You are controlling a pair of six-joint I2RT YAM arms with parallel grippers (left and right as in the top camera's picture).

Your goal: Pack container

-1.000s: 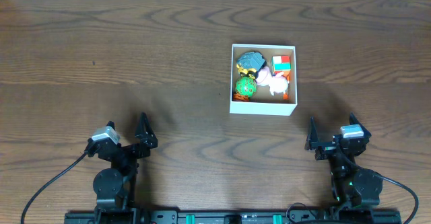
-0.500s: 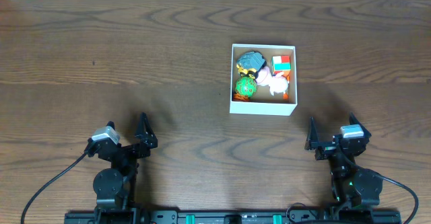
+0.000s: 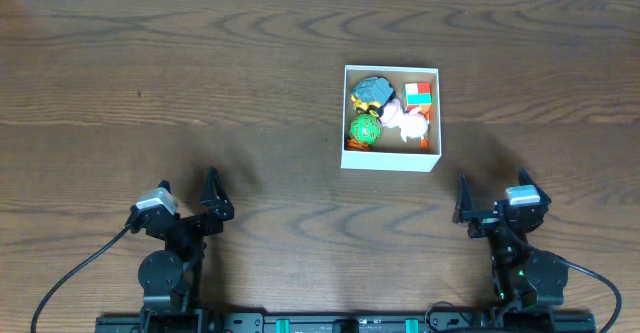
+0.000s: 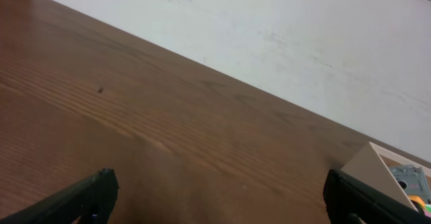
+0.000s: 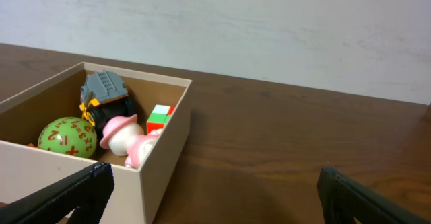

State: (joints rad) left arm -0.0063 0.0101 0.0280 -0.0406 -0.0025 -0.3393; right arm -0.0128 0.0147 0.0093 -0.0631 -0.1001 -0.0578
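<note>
Looks finished: toys [image 3: 385, 115] inside cardboard container [image 3: 390, 161], far right. Left gripper [image 3: 188, 185], right gripper [image 3: 492, 183] released, empty, near. Nothing left to fetch.

Orange numerals and maths signs, barely legible, on green ball [image 5: 66, 137]

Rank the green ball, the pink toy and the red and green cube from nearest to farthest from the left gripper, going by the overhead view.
Measured from the left gripper, which is open:
1. green ball, in the near-left corner of the container.
2. pink toy, just right of the ball.
3. red and green cube, in the far-right corner.
</note>
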